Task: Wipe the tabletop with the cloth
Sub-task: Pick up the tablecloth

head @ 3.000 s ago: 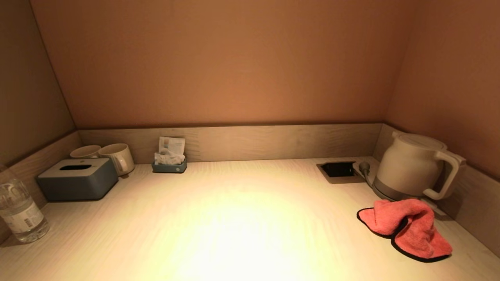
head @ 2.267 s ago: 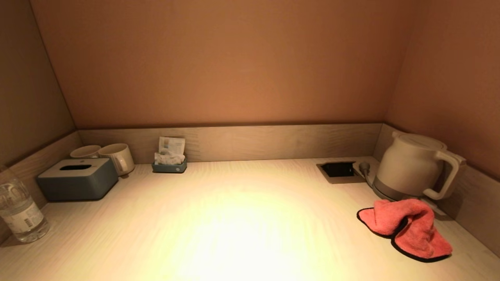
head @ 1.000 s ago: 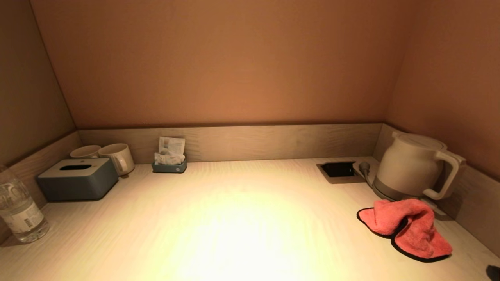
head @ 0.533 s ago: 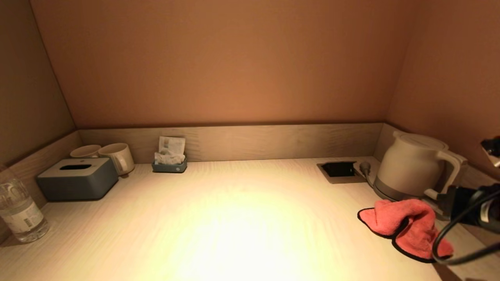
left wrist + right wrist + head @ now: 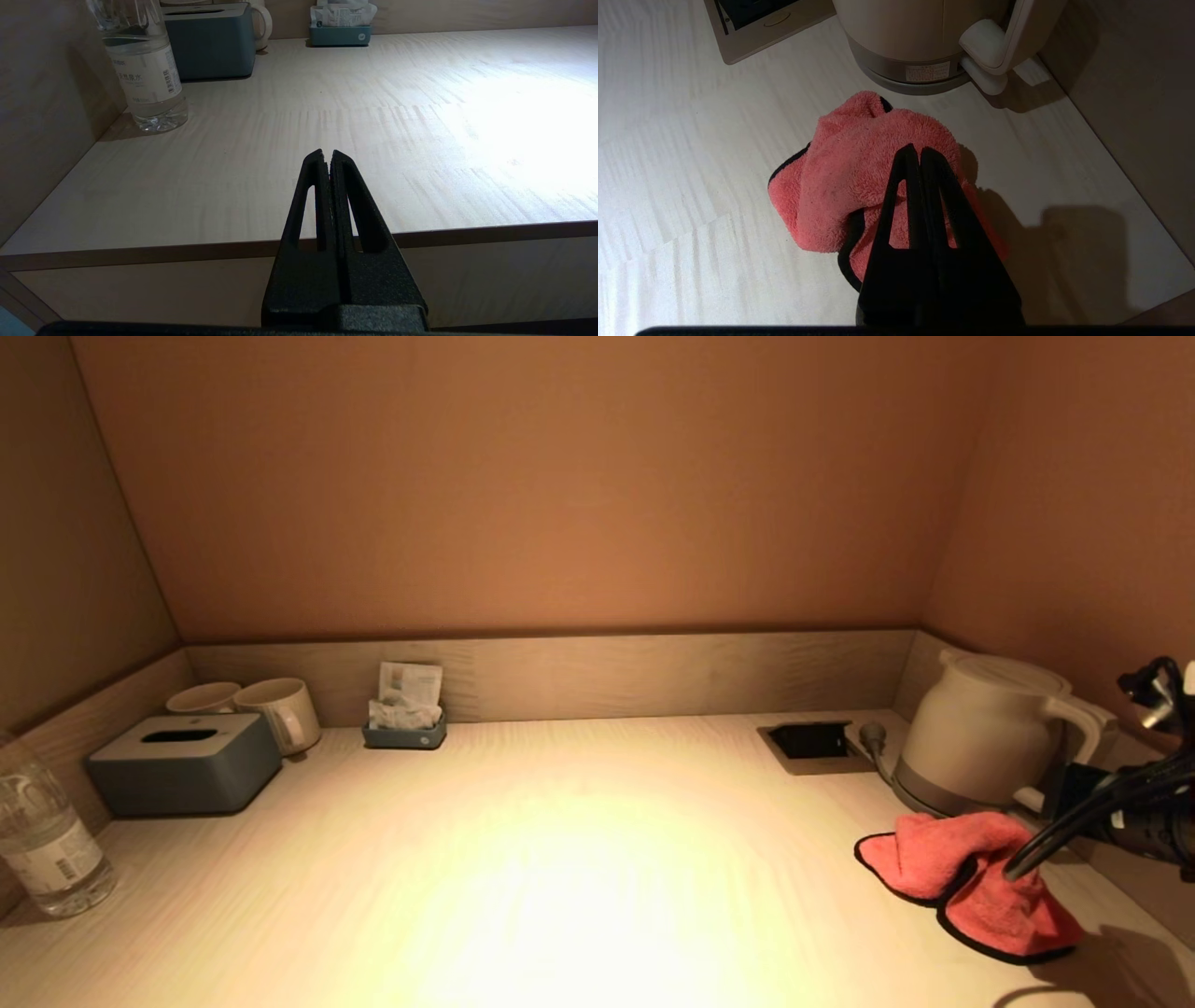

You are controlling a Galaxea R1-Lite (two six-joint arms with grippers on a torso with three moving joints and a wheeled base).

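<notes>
The crumpled pink terry cloth with a black edge [image 5: 971,882] lies at the lower right of the head frame on the pale wood-grain counter [image 5: 579,859], just in front of the cream electric kettle [image 5: 990,737]. The right claw [image 5: 918,154] hangs above the cloth's raised fold with its two black fingers pressed together and nothing between them. It does not appear to touch the cloth yet.

To take the cloth well, the claw would need to spread before it comes down, then straddle the highest ridge of the fold so that it bites several layers. The kettle handle and the side wall stand close, so a straight descent looks safer than a sweep from the side. The cable [image 5: 1074,821] trailing from the arm drapes across the cloth in the head view and could snag it.

The left claw [image 5: 331,156] is parked off the near edge of the counter, at the lower left, its fingers also together and empty.

Counted on the counter:
- one cloth
- one kettle
- one recessed dark socket panel [image 5: 810,743]
- two cream ceramic mugs [image 5: 280,709]
- one grey-blue tissue box [image 5: 182,763]
- one small blue tray of paper sachets [image 5: 404,733]
- one clear plastic water bottle [image 5: 45,845]
</notes>
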